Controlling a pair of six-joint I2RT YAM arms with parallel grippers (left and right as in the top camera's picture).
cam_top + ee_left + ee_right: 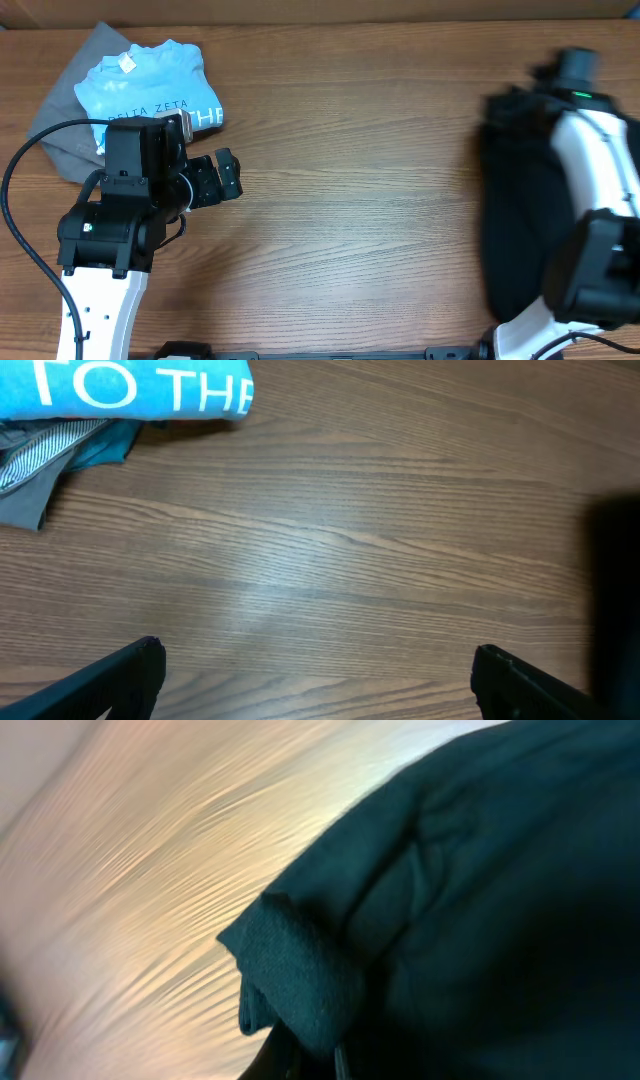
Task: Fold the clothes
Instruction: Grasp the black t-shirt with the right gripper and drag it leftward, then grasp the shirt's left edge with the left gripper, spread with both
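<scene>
The black shirt (515, 200) lies at the right side of the table (380, 150), running from far to near in a long, dark, rumpled mass with no neat edges and no flat panel. By the look of it, folding has not begun. The shirt would first have to be drawn out toward the bare middle and spread flat, then the sleeves and body turned in. Nothing about its shape suggests a fold already made.

In the right wrist view the cloth (480, 900) fills most of the picture, soft and matte. A thick hemmed edge is doubled over on itself, with blurred table beyond it to the left. No tag shows.

The right arm (590, 150) reaches over the shirt and covers part of it. The right pincer's fingers are clamped on the cloth.

The left pincer (318, 655) stands well apart from the shirt, over bare wood on the left. Its fingers are spread wide with nothing between them.

Far left lies a blue shirt (150, 85), looking neatly folded, on top of a grey garment (65, 120).
</scene>
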